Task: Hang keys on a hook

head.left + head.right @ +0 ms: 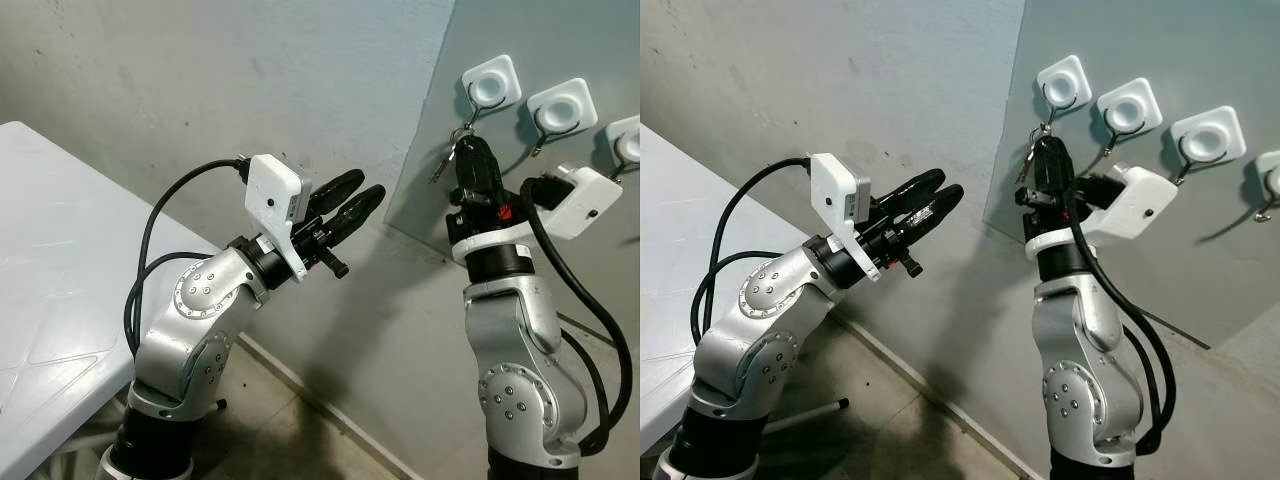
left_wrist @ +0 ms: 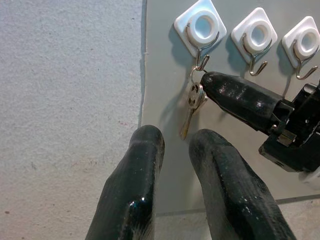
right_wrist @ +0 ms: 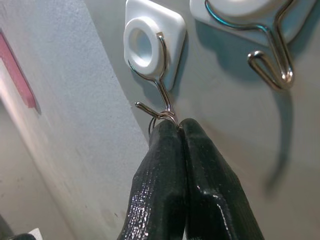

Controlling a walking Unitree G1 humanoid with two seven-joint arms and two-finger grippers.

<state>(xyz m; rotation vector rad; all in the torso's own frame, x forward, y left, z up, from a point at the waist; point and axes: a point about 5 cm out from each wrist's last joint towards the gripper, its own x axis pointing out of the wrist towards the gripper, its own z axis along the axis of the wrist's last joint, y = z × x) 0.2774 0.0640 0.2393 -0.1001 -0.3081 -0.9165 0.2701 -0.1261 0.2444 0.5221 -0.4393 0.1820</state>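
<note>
Grey panel (image 2: 165, 165): right gripper (image 3: 176, 125) pinches keys (image 2: 192, 102), seemingly at hook (image 3: 155, 97).

Evenly lit, soft daylight, moderately bright in all views. Head views sharp, no motion blur. Soft shadows cast down and sideways from each hook (image 1: 1061, 82) onto the panel (image 1: 1160, 230); long shadow below the second hook in the right wrist view. Glossy highlights on black fingers (image 2: 135, 200) near the lens, slightly soft there. Mild glare on the table (image 1: 40, 250) at left of the panel.
</note>
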